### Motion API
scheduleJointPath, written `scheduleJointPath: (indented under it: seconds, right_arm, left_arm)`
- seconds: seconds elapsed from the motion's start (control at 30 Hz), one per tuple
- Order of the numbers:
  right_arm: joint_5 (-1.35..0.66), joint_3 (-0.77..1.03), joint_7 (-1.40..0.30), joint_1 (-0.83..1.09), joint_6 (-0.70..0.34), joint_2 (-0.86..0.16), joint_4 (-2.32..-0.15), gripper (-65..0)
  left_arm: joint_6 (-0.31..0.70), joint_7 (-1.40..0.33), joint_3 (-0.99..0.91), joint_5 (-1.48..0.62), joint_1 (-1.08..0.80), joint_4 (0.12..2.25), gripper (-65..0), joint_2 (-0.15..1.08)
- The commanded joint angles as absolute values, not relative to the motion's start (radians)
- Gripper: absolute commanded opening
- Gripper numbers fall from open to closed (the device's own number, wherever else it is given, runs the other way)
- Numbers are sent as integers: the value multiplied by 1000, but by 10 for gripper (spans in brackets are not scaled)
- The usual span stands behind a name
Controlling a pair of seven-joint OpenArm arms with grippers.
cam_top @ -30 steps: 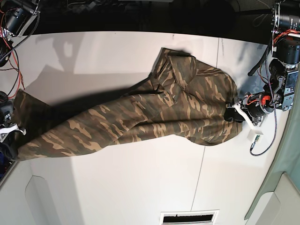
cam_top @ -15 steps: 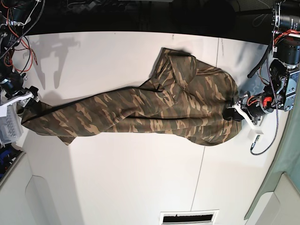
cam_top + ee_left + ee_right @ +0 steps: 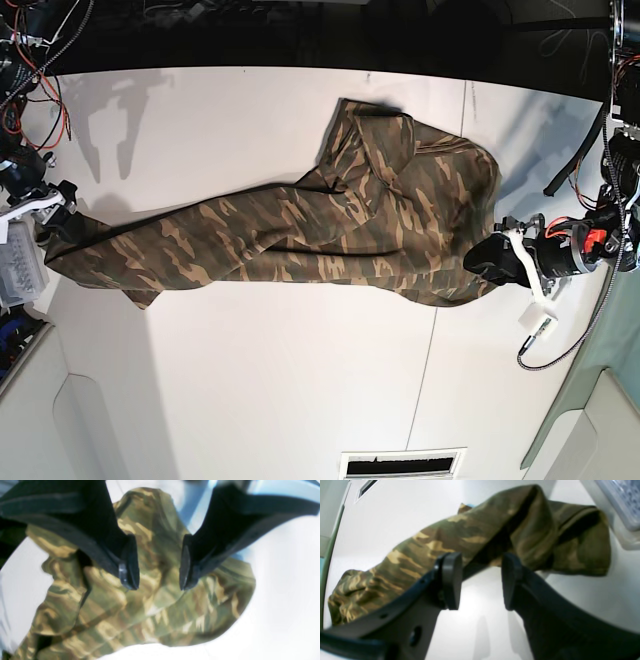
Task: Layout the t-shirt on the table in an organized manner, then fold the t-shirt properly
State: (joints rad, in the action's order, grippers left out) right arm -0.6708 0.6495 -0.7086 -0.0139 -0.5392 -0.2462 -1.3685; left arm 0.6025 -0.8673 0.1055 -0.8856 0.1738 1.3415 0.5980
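T-shirt lies bunched across the table, narrow at left and broad right of centre; soft, limp, light, so pinch hem corners; left gripper and right gripper both gape, holding nothing.

Camera placement, three views
Base looked straight down, far off; each wrist view sat close behind its claw's tips, sharing the t-shirt beyond.

A: Where does the shirt end in the left wrist view?
B: Can't tell; it's blurred and cut off at the bottom left edge.
A: And the right gripper from the base?
B: Half hidden at the frame's edge.
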Motion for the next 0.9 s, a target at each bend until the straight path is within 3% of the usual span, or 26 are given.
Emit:
scheduleJointPath:
  seconds: [0.0,0.27,0.4,0.57,0.87]
  right_arm:
    - [-689,653,-689,-25,-549,-263,-1388,-393]
    - [-688,652,-642,-25,-549,-263,-1387,-393]
    - [-687,653,-625,-27,-547,-263,-1387,-391]
    - [-673,652,-630,-26,-547,-263,-1387,-280]
    - [-672,652,-629,-27,-547,-263,-1387,-279]
  left_arm:
    - [611,-868,100,-921,182,1379,-349,612]
    - [636,-878,101,-926,35,1526,-349,535]
    - [632,-798,105,-736,2,1523,-348,430]
    - [581,-752,106,-648,-1,1477,-348,365]
    - [626,-769,170,-701,0,1436,-348,347]
